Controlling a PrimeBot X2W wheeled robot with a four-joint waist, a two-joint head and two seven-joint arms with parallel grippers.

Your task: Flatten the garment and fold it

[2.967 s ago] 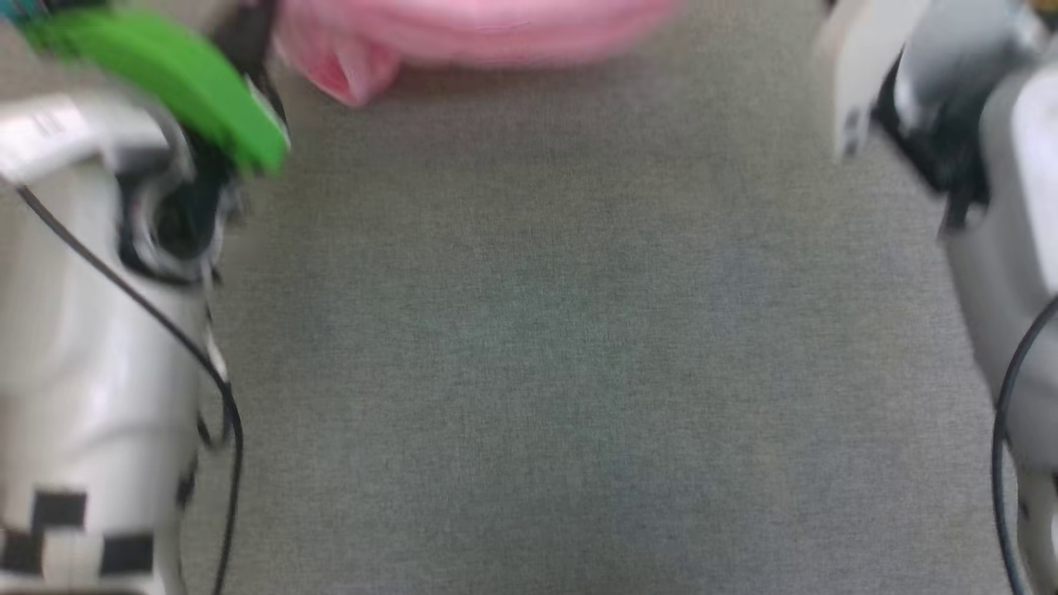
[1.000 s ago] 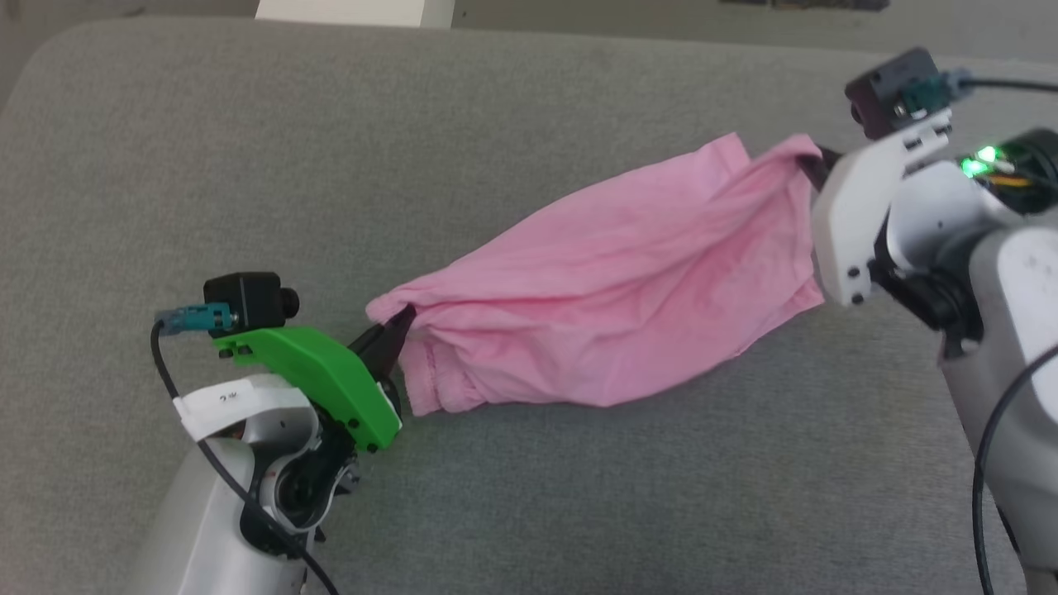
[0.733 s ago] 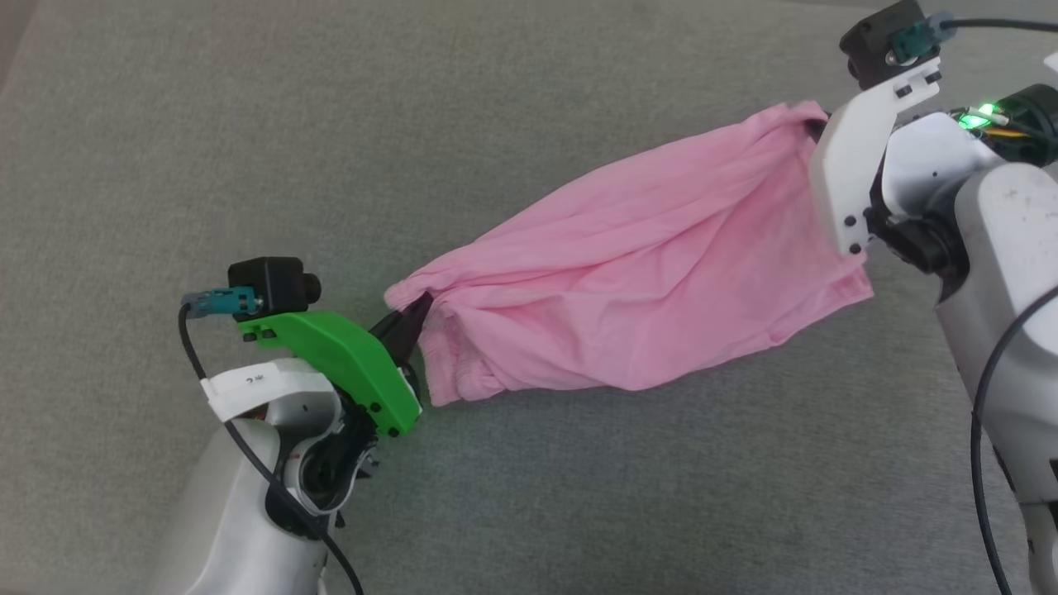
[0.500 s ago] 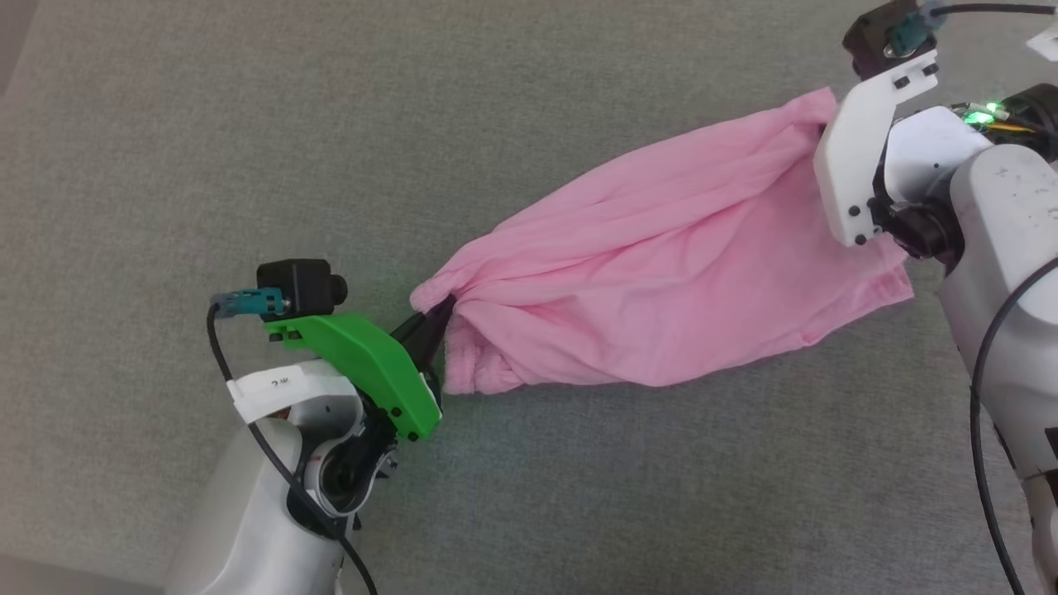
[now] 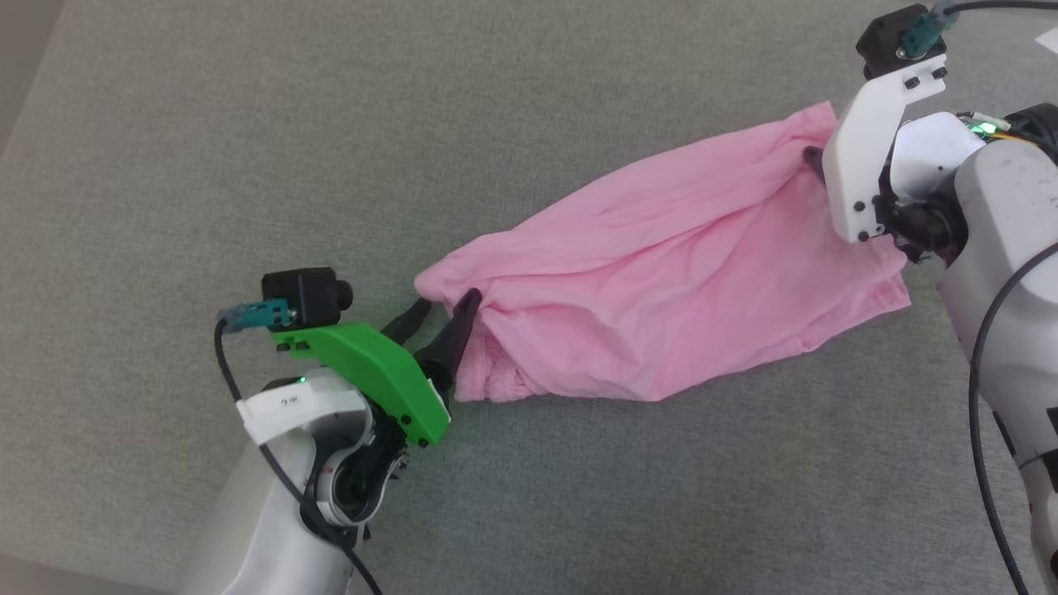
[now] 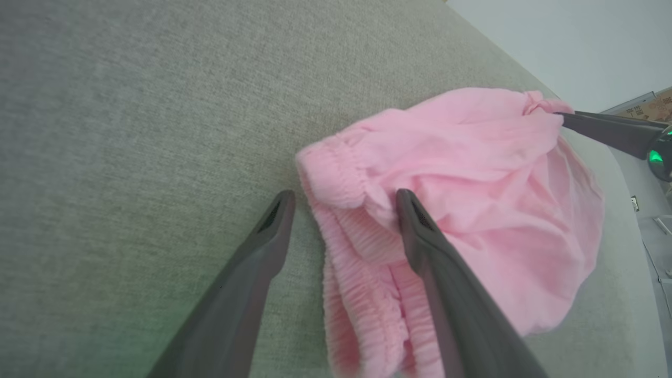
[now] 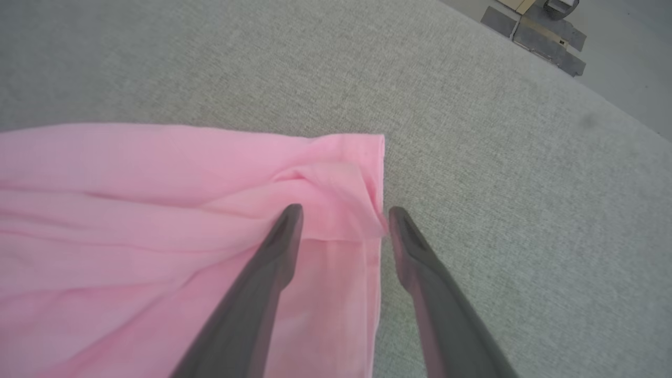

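**Garment lies slantwise, one gripper at each end**

Pink garment (image 5: pixel 661 281) is down on the grey cushion (image 5: pixel 248 124), in its right half, well clear of the left edge. Long axis slanted: waistband end near the middle, hem end away toward the far right. Cloth wrinkled and bunched, layers doubled. Not flat yet.

Left gripper (image 5: pixel 448 299) at the waistband (image 6: pixel 341 173) end. Fingers spread, gripping nothing. One lies over bare cushion just beside the gathered elastic, the other over the cloth.

Right gripper (image 7: pixel 344 210) at the opposite end, by the hem corner (image 7: pixel 375 144). Fingers parted there too, with a raised fold of cloth between them. Not pinched, as far as its wrist view shows.

Judgement: each arm has its own end, so neither needs to cross. Length is drawn out along the slant; what is lacking is width. The next grip probably wants to pull across that axis, toward the near and far edges. That would open the waistband and side folds before any folding.
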